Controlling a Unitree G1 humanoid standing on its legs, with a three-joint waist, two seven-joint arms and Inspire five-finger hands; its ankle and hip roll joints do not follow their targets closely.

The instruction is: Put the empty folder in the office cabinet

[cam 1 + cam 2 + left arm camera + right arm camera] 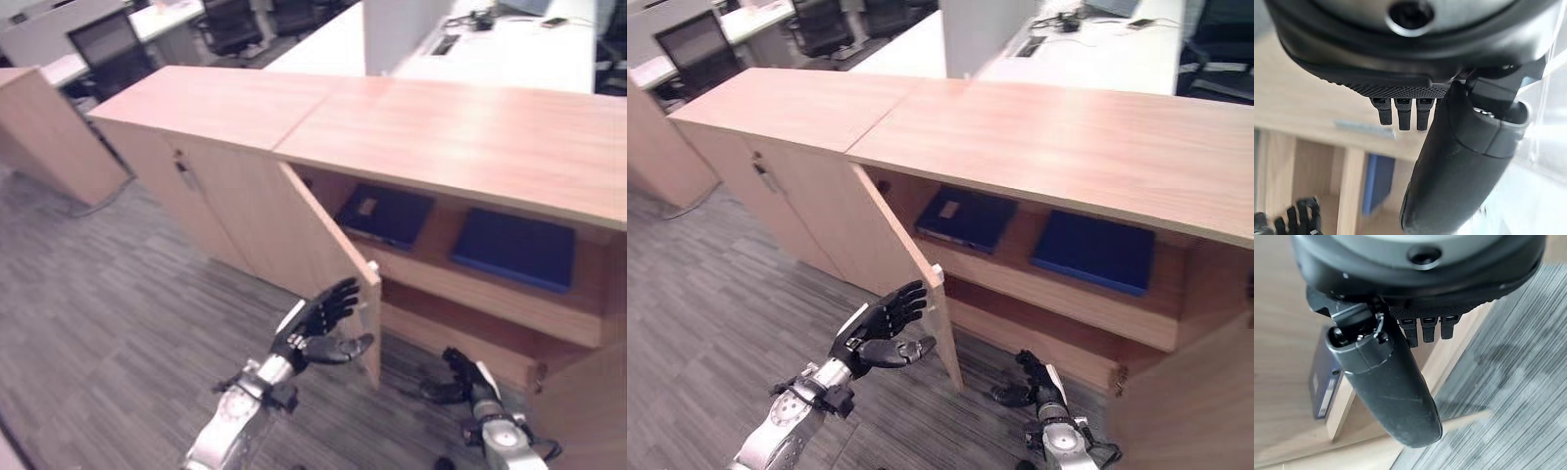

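The wooden office cabinet [460, 137] stands with both doors [284, 235] swung out towards me. On its upper shelf lie two folders: a dark blue one [385, 215] with a small label and a brighter blue one [514, 247] to its right. My left hand [318, 328] is open, fingers straight, right by the free edge of the open left door and holding nothing. My right hand [465, 377] hangs low in front of the cabinet's bottom shelf, open and empty. The dark folder [1325, 377] also shows past the right thumb.
A second wooden cabinet [44, 127] stands at the far left. White desks [509, 49] and black office chairs [108, 44] lie behind the cabinet. Grey carpet [118, 323] spreads in front, to the left of the open doors.
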